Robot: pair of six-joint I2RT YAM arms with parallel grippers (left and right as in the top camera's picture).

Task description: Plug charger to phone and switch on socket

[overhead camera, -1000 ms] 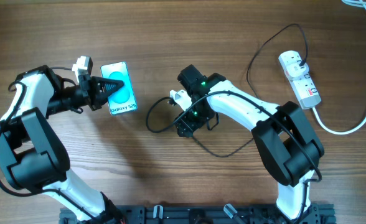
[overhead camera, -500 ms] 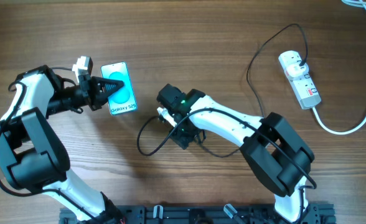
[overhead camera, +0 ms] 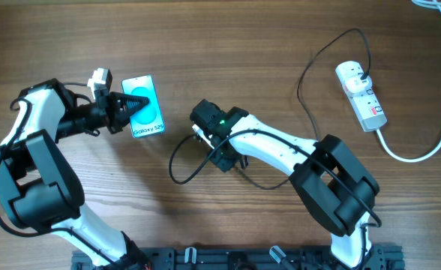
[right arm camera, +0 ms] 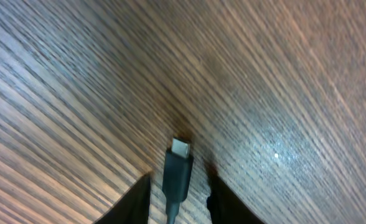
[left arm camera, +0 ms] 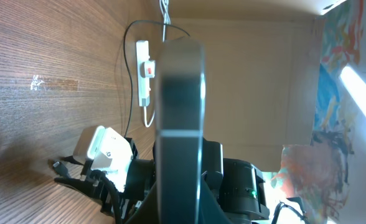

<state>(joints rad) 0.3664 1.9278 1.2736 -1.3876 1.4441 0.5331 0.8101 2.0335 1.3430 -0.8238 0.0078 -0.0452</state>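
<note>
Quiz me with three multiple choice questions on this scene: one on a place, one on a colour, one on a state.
1. Where is the power strip? A. table's left B. table's right C. centre
2. The charger cable's colour? A. black B. white C. red
3. The charger plug and the phone are: A. joined B. stacked C. apart
Answers: B, it lies near the right edge; A, its loop looks black; C, the right claw is closing around the plug at the table, while the left claw grips the phone.
</note>
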